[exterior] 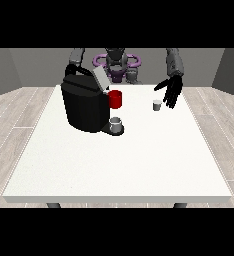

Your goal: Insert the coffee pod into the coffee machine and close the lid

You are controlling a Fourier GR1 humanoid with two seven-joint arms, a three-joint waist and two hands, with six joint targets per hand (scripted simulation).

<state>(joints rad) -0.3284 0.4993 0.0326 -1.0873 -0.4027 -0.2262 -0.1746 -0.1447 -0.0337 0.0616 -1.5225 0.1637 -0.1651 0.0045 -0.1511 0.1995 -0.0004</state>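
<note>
The black coffee machine (84,105) stands on the table's left half, with its grey lid (100,77) tilted up. A small grey coffee pod (157,104) sits upright on the table to the machine's right. The hand at the view's right (171,90) hovers just right of and behind the pod, fingers straight and pointing down, not touching it. The hand at the view's left (75,69) is a dark shape at the machine's top rear, mostly hidden by the machine.
A red pod holder sits high on the machine, on the side towards the pod. A grey cup (116,124) sits on the machine's front tray. The white table (114,165) stretches wide towards the camera.
</note>
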